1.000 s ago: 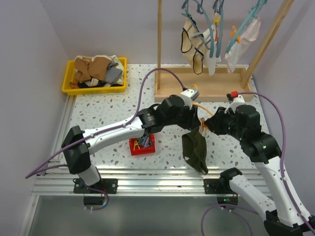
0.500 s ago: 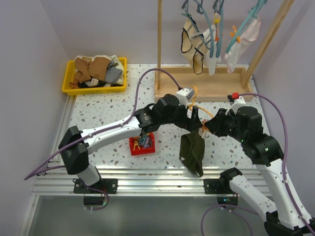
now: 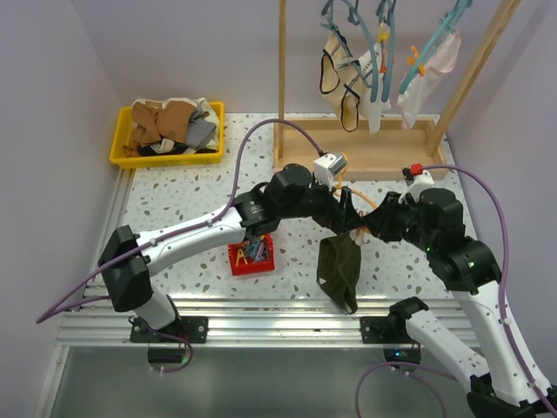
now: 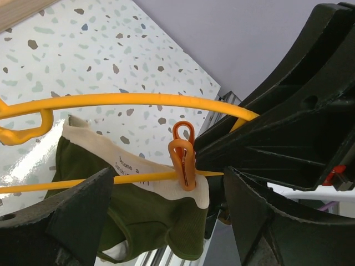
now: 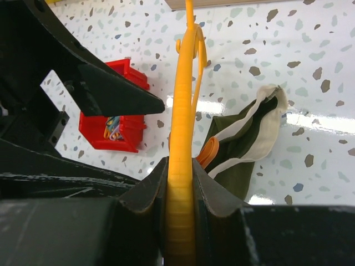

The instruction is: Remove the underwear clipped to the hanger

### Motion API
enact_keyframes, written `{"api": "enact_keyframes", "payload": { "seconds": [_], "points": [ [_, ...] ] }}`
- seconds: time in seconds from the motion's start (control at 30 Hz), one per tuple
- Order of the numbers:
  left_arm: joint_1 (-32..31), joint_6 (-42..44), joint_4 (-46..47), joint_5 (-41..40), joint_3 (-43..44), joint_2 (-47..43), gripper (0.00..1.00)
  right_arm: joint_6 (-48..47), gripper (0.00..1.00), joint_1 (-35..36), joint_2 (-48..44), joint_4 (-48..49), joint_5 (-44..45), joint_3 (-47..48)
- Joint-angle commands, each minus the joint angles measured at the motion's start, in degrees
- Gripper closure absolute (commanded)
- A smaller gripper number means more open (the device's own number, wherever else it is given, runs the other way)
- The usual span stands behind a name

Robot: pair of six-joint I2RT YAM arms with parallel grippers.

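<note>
An olive-green underwear (image 3: 338,266) with a cream waistband hangs from a yellow hanger (image 3: 359,195) above the table's front. An orange clip (image 4: 183,156) pins the waistband to the hanger's thin lower bar (image 4: 83,183). My right gripper (image 5: 180,188) is shut on the hanger's thick arm (image 5: 183,138), with the underwear (image 5: 244,144) below and to its right. My left gripper (image 4: 166,185) is open. Its fingers straddle the clipped waistband (image 4: 144,216), and the clip is between them, untouched. In the top view the two grippers (image 3: 348,211) (image 3: 376,223) meet at the hanger.
A red box of clips (image 3: 251,255) sits under the left arm. A yellow bin (image 3: 117,148) of clothes stands at the back left. A wooden rack (image 3: 365,155) at the back right carries more hangers with garments (image 3: 348,78).
My left gripper has opened wider at the clip end of the hanger. The underwear has swung and now hangs slightly further left. The right gripper still holds the hanger.
</note>
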Motion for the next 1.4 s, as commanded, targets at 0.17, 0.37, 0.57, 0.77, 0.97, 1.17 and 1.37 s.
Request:
{"api": "enact_keyframes", "payload": {
  "seconds": [0.17, 0.37, 0.57, 0.77, 0.97, 1.17, 1.37],
  "points": [
    [-0.08, 4.16, 0.23, -0.84, -1.35, -1.08, 0.19, 7.07, 1.0, 0.1, 1.1, 5.31, -3.29, 3.74],
    [0.01, 5.92, -0.9, -4.35, -1.8, -1.88, 0.2, 11.99, 1.0, 0.1, 3.3, 7.33, -7.42, 5.58],
    [0.45, 6.27, -3.72, -8.48, -1.1, -1.09, 0.22, 12.7, 1.0, 0.1, 4.01, 6.02, -9.27, 7.95],
    [3.52, 5.75, -4.51, -10.07, -3.81, -1.7, 0.26, 13.75, 1.0, 0.1, 3.48, 4.52, -10.15, 9.27],
    [8.61, 4.96, -3.98, -8.49, -7.07, -3.99, 0.31, 13.4, 1.0, 0.19, 2.95, 1.36, -10.85, 10.68],
    [10.82, 5.31, -3.19, -6.73, -8.13, -5.57, 0.31, 13.23, 1.0, 0.19, 2.16, 0.04, -11.03, 10.86],
    [10.82, 1.01, 0.58, -0.33, -8.22, -8.55, 0.1, 12.0, 1.0, 0.19, 2.25, 0.3, -9.28, 9.81]
  ]
}}
